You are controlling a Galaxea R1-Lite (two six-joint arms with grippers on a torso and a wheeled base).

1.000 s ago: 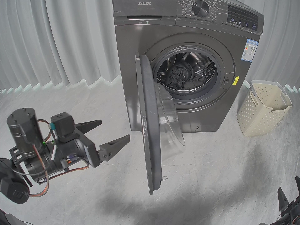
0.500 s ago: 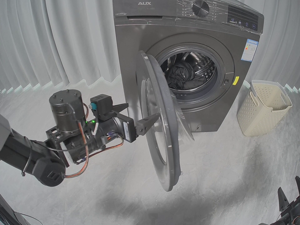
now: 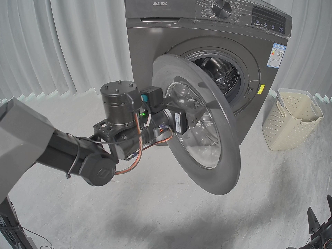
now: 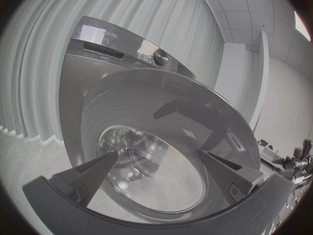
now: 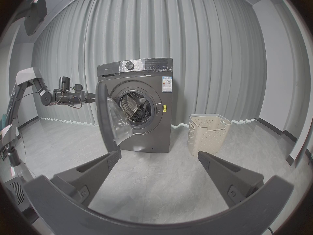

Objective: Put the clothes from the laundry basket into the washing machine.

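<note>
Facing the outer side of the washing machine's point(image 3: 155, 42) door point(image 3: 211, 177), the left end effector point(image 3: 186, 109) is spread wide and holds nothing, its tips right at the door's glass window point(image 3: 204, 146); contact cannot be judged. That door stands half open, angled across the drum point(image 3: 221, 75). Dark clothes point(image 5: 140, 114) lie inside the drum. A cream laundry basket point(image 3: 292, 121) stands on the floor point(image 3: 138, 208) just right of the washing machine. Well in front of the washing machine, the right end effector point(image 5: 157, 154) is spread too, holding nothing.
</note>
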